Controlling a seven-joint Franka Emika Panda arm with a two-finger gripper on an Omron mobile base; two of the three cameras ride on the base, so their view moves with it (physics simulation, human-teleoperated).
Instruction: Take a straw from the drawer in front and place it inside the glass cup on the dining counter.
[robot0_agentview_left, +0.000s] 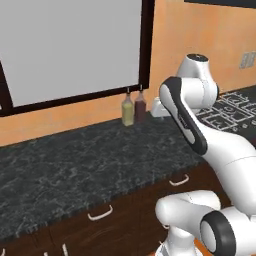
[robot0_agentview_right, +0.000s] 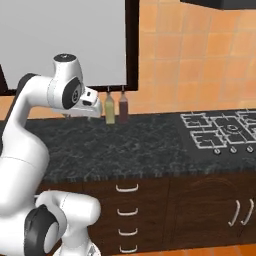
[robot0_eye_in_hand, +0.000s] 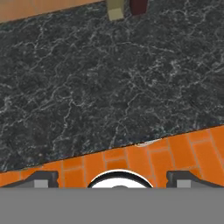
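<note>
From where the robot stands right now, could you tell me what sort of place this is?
A rendered kitchen, most likely. A black speckled counter runs along an orange tiled wall, with a gas hob set into it, two bottles at the back, and dark wooden drawers with silver handles below.

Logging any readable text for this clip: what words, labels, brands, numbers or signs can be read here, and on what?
None can be read.
The two bottles, the yellowish one and the dark red one, on the black counter carry no label that shows.
The stove knobs show no markings at this size.
The drawer fronts and the big pale panel on the wall are blank.
</note>
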